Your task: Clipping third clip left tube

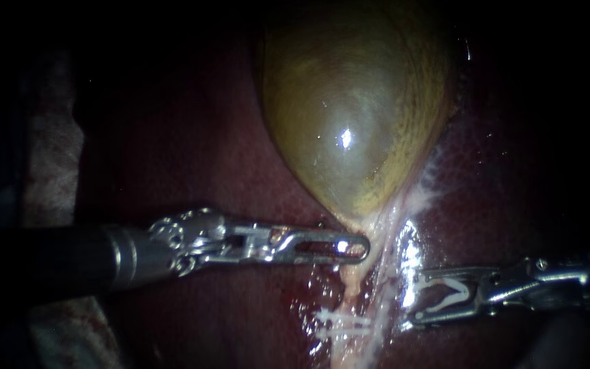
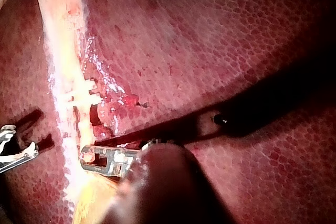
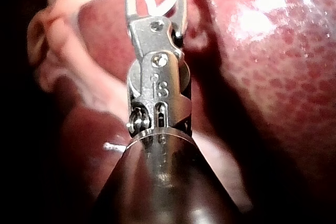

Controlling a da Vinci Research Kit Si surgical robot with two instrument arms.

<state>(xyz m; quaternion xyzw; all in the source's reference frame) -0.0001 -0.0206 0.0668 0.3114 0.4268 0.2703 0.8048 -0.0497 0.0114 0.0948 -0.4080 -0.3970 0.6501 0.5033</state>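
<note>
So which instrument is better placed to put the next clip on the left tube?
Right, probably. The right instrument faces the tubes with open jaws, close to the clips on the left tube. The left instrument rests at the neck of the gallbladder.

Support: liver (image 1: 192,157) is lying under everything, showing dark red, mottled and wet.
On liver: gallbladder (image 1: 349,116) is resting directly on it, tapering to a narrow neck.
Below neck: pale left tube (image 1: 351,280) is running along the liver surface, with white clips (image 1: 339,320) crossing it.
</note>
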